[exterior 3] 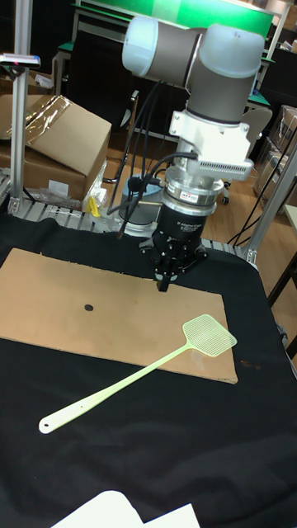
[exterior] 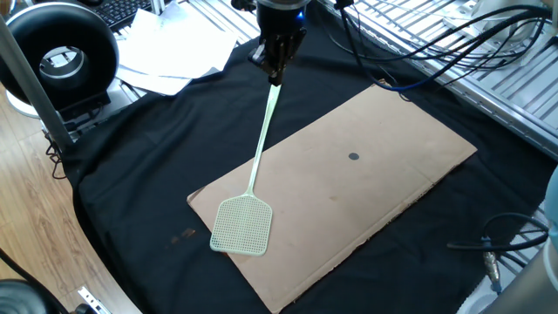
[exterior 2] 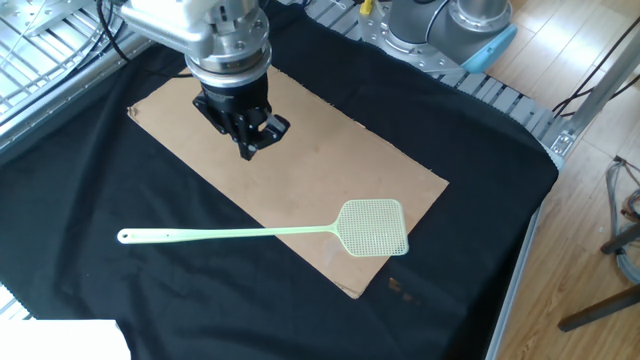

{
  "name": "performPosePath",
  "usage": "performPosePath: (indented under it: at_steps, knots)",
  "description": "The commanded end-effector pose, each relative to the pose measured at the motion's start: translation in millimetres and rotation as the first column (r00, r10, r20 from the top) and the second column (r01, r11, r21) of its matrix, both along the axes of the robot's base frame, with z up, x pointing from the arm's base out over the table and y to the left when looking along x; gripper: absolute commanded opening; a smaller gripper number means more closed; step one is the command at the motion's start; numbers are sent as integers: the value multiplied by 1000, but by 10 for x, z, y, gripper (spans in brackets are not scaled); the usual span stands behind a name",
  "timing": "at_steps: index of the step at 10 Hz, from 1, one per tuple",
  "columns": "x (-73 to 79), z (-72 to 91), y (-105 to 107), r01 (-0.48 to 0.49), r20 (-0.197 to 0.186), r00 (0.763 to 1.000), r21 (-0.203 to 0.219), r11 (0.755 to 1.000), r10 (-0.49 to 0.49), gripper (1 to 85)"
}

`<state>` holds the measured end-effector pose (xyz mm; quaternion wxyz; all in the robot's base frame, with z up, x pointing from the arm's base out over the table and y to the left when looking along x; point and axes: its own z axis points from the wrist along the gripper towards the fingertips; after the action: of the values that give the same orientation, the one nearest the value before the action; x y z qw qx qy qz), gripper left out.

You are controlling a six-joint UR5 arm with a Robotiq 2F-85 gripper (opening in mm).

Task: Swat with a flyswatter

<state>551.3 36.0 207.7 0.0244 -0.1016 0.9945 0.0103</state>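
The pale green flyswatter (exterior: 241,225) lies flat, its mesh head (exterior 2: 375,227) on the near corner of a brown cardboard sheet (exterior: 366,174) and its long handle stretching out over the black cloth. My gripper (exterior 2: 248,150) hangs above the cardboard, apart from the flyswatter, with its dark fingers pressed together and nothing between them. In the tall fixed view the gripper (exterior 3: 164,286) points straight down, well behind the swatter head (exterior 3: 208,333). In one fixed view the gripper (exterior: 275,77) lines up with the handle's far end, but it does not touch it.
A small dark dot (exterior: 353,157) marks the cardboard. White papers (exterior: 174,52) and a round black device (exterior: 61,52) sit at the table's far left corner. Cables (exterior: 436,44) run along the metal rack. The robot base (exterior 2: 450,30) stands behind the table.
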Motion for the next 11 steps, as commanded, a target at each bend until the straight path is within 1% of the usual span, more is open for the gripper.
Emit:
performPosePath:
  at_steps: [1,2,3,4,6,7,8,10,11]
  knots:
    - [-32,38,-209,68,24,997,-48,997,-67,23]
    - [-12,-65,-209,97,38,995,-9,995,-97,23]
    - [61,-154,-188,111,72,991,35,993,-113,27]
    - [132,-219,-215,129,93,987,34,991,-132,23]
    - [165,-223,-198,150,98,983,55,987,-155,27]
    - [218,-241,-254,153,113,981,38,987,-157,27]
    - [233,-260,-326,155,122,980,31,987,-157,23]
    - [244,-229,-404,147,126,981,24,989,-149,23]
    - [264,-208,-463,128,139,982,12,992,-128,23]
